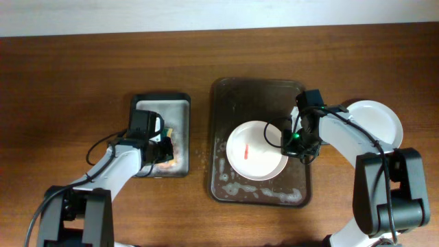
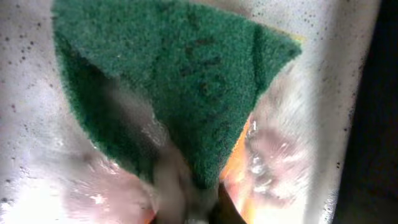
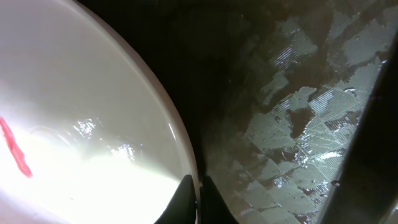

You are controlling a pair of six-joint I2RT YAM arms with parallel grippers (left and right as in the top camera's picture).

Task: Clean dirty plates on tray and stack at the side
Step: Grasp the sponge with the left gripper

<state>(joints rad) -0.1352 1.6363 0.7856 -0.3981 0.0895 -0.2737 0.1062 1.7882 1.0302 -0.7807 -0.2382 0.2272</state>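
Step in hand, as judged: the dirty plate (image 1: 257,151) is pinned so that it can be scrubbed, and the sponge is not yet on it. The plate lies in the middle of the brown tray (image 1: 226,96), with a red smear (image 1: 245,149) on its face.

To be done well:
- The rim pinch should be kept firm and low, so the plate is neither tipped nor slid on the wet tray floor.
- The sponge should be carried over wet, laid flat on the smear, and wiped with short strokes away from the held edge.

Right gripper (image 3: 198,200): jaws drawn narrow and clamped on the plate's right rim, with the rim edge caught between the two tips.

Left gripper (image 1: 163,148): set over the grey metal tray (image 1: 180,103). The green sponge (image 2: 186,81) appears to be pinched at its lower corner, though the fingers are blurred in the wrist view. The sponge hangs over the tray's wet, speckled floor.

A second plate (image 1: 376,120) sits on the table just right of the brown tray, partly under the right arm. This is likely the stacking spot.
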